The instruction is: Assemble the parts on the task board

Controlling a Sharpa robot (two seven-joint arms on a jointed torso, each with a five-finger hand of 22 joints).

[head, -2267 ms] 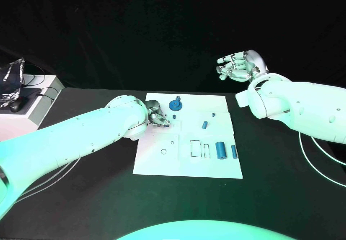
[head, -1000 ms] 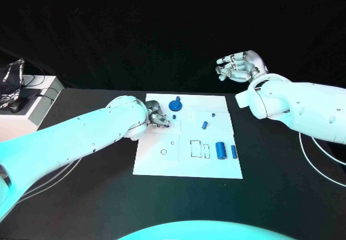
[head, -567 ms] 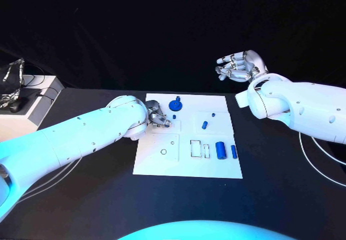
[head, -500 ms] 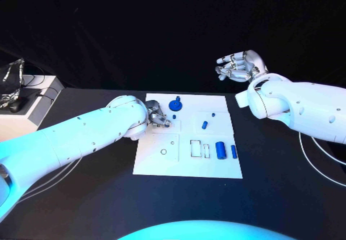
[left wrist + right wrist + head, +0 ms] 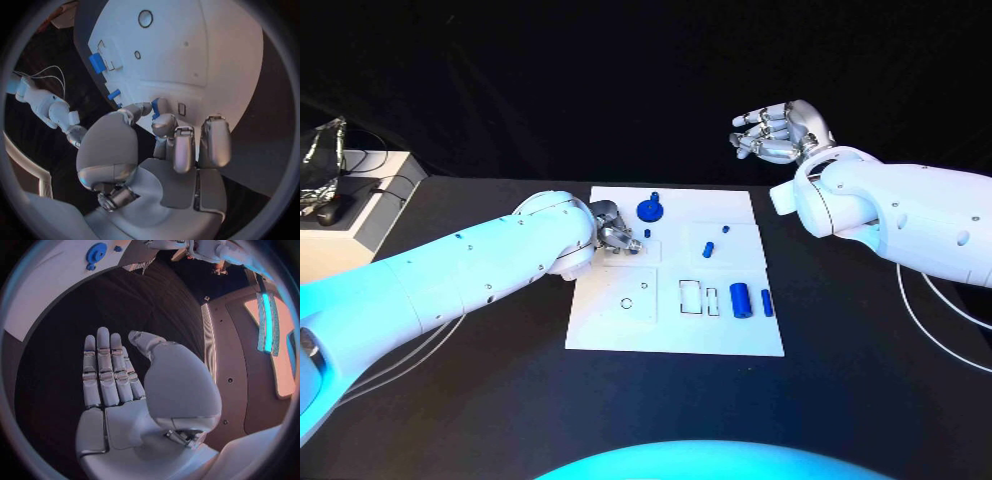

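Observation:
The white task board (image 5: 678, 330) lies in the middle of the black table. My left hand (image 5: 613, 238) rests at the board's left edge, fingers curled, and pinches a small blue peg (image 5: 646, 233) (image 5: 157, 106) between thumb and a finger, right at the board (image 5: 212, 55). A blue gear (image 5: 651, 210) (image 5: 96, 252) stands near the far edge. A short blue piece (image 5: 710, 248) lies mid-board, and a thick blue cylinder (image 5: 740, 299) with a slimmer one (image 5: 767, 302) lie at the right. My right hand (image 5: 779, 130) (image 5: 115, 375) hangs high beyond the board, fingers loosely curled, holding nothing.
A white box (image 5: 343, 215) with dark gear and cables sits at the table's left end. On the board, rectangular slots (image 5: 694, 297) and a small ring hole (image 5: 627, 303) lie near the cylinders. Black table surface surrounds the board on all sides.

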